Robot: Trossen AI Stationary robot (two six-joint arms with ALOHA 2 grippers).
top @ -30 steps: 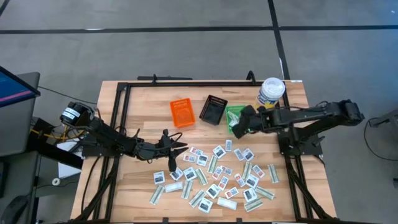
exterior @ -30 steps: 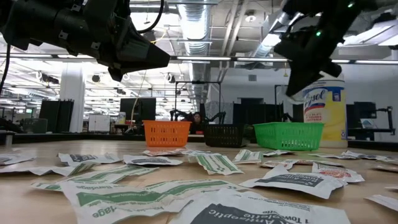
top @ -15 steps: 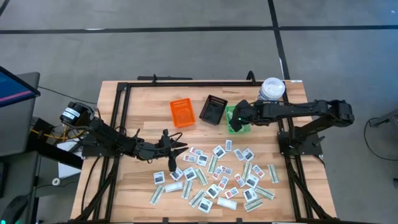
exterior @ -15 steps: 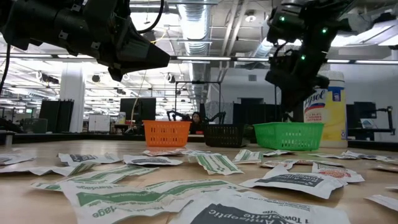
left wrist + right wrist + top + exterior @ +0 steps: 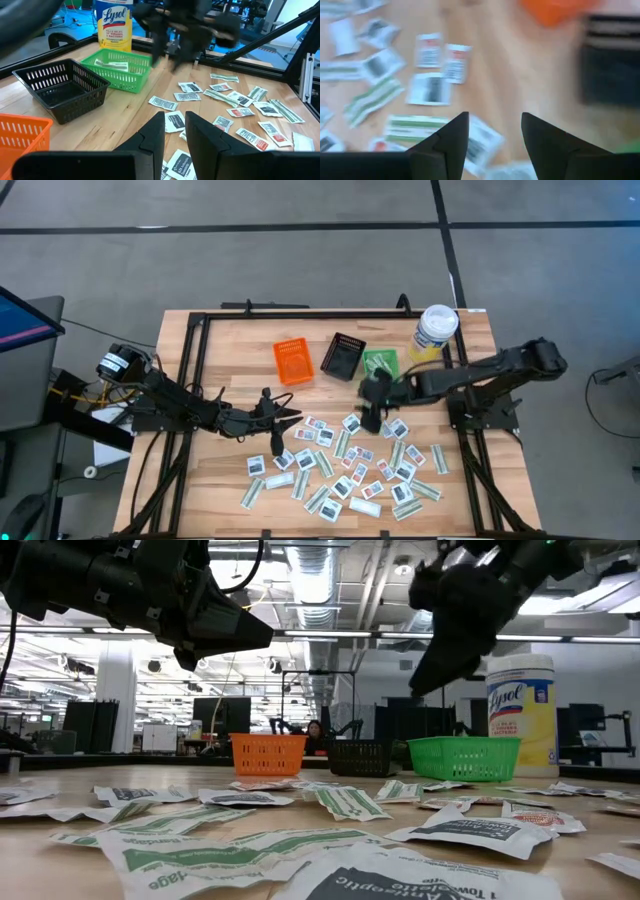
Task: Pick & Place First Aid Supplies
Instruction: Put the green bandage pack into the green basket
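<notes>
One drop looks done: we see the right hand (image 5: 372,402) off the green bin (image 5: 381,364) now, where half a second ago it sat right over that bin and a second ago it was just beside it near the canister (image 5: 437,327). It has swung out over the table (image 5: 220,340) to the near edge of the packet spread, and its fingers (image 5: 447,140) stand apart with nothing between them in the right wrist view. Inside the green bin, the left wrist view shows a pale-green strip (image 5: 114,63) lying on the floor of the basket, so we judge the release went in. Next pick is probably from the white squarish packets (image 5: 430,89) right under that hand.

Dozens of first aid packets (image 5: 350,465) are left scattered on the table in front of the bins, squarish white ones and long green strips mixed, so we judge the task far from finished. Orange bin (image 5: 293,361) and black bin (image 5: 345,356) look empty as far as we can see.

Left hand (image 5: 283,430) hasn't moved across all the pictures; it hangs at the left edge of the spread, fingers (image 5: 150,137) set a narrow gap apart, holding nothing we can see.
</notes>
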